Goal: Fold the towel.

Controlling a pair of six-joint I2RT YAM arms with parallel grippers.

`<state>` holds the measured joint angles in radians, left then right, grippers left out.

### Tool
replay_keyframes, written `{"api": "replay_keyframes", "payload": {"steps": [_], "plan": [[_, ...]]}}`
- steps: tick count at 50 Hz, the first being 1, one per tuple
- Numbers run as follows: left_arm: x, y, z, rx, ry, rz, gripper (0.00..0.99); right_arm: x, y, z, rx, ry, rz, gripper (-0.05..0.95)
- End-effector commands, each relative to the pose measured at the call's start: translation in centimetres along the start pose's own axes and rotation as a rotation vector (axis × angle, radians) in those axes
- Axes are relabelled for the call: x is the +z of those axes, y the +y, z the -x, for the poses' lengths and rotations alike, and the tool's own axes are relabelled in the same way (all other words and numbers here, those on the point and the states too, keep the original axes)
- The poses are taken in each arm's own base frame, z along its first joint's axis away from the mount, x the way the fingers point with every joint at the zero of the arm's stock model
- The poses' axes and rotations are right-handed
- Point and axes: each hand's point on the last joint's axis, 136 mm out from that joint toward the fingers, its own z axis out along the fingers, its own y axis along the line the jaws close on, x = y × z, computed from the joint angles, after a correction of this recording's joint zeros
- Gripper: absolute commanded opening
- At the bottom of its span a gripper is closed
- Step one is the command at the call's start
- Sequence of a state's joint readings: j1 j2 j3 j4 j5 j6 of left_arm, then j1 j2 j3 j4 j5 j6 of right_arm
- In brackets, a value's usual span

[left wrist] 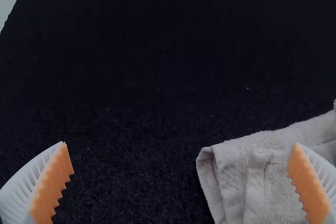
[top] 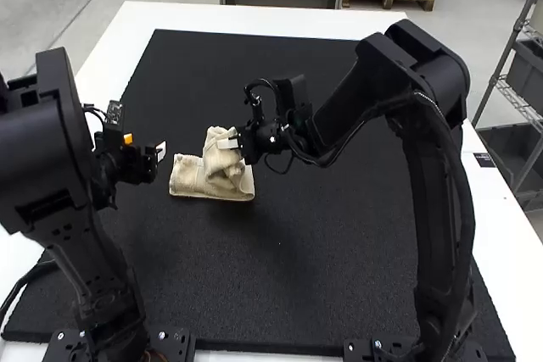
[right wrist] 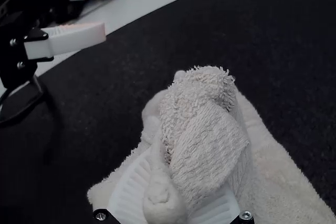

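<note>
Lying on the black mat (top: 280, 260), the cream towel (top: 188, 177) is forming a short, low strip near the left gripper (top: 144, 145), with a bunched part rising out of it in the right gripper (top: 224, 143). From high up I'm seeing the whole spread of it: the mat is covering the middle of the white table (top: 280, 19), and both arms are standing either side of the cloth. The left gripper is hovering beside the towel, dark mat showing between them.

The left wrist view is giving me what the high view is leaving small: the left gripper (left wrist: 180, 145) is holding its fingers wide apart, orange pads (left wrist: 52, 182) facing each other, and the towel's near end is showing a turned-over edge, soft creases and a woven band.

In the right wrist view, the right gripper (right wrist: 176, 187) is clamping the bunched part of the towel, and a smooth, rounded lump of cloth is bulging between its white ribbed fingers (right wrist: 131, 187). Shaggy loops are topping the bunch, a flatter woven patch is sloping down beside them, and a flat layer is stretching out underneath
</note>
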<state>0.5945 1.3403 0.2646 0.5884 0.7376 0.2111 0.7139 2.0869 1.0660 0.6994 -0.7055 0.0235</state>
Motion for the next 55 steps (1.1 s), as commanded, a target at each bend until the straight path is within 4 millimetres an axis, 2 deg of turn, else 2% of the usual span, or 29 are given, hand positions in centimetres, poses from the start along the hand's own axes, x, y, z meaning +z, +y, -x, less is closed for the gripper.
{"api": "replay_keyframes", "payload": {"steps": [1,6,17,22,27,28,31,35,38,43,45,55], "plan": [[-0.2,-0.7,0.5,0.002,-0.018,-0.022,0.957,0.9,0.5,0.9,-0.004,-0.017,0.012,0.01],[-0.3,-0.8,0.5,0.002,-0.020,-0.022,0.957,1.2,0.3,0.9,-0.004,-0.019,0.013,0.07],[-0.4,-1.0,0.4,0.000,-0.021,-0.023,0.957,2.0,-0.1,1.8,0.000,-0.041,0.017,0.10],[-0.5,-1.0,0.6,0.003,-0.026,-0.023,0.959,2.5,0.1,2.1,0.000,-0.043,0.026,0.22],[-0.6,-1.1,0.6,0.004,-0.029,-0.021,0.957,2.8,0.5,2.3,-0.001,-0.046,0.035,0.28],[-0.6,-1.1,0.7,0.005,-0.030,-0.020,0.959,2.8,0.5,2.3,0.000,-0.046,0.036,0.31],[-0.7,-1.1,0.8,0.006,-0.032,-0.020,0.959,2.8,0.6,2.4,0.001,-0.049,0.037,0.52],[-0.7,-1.1,0.9,0.006,-0.036,-0.020,0.959,2.8,0.7,2.4,0.009,-0.051,0.039,0.58],[-0.7,-1.1,0.8,0.000,-0.035,-0.021,0.959,2.8,0.7,2.5,0.010,-0.053,0.043,0.69],[-0.7,-1.2,0.7,-0.001,-0.034,-0.021,0.959,2.8,1.0,2.8,0.028,-0.063,0.060,0.69],[-0.7,-1.2,0.7,-0.003,-0.032,-0.023,0.959,2.7,1.1,3.0,0.030,-0.071,0.061,0.74],[-0.7,-1.2,0.6,-0.002,-0.032,-0.022,0.959,2.3,0.5,3.2,0.037,-0.078,0.050,0.77]]}}
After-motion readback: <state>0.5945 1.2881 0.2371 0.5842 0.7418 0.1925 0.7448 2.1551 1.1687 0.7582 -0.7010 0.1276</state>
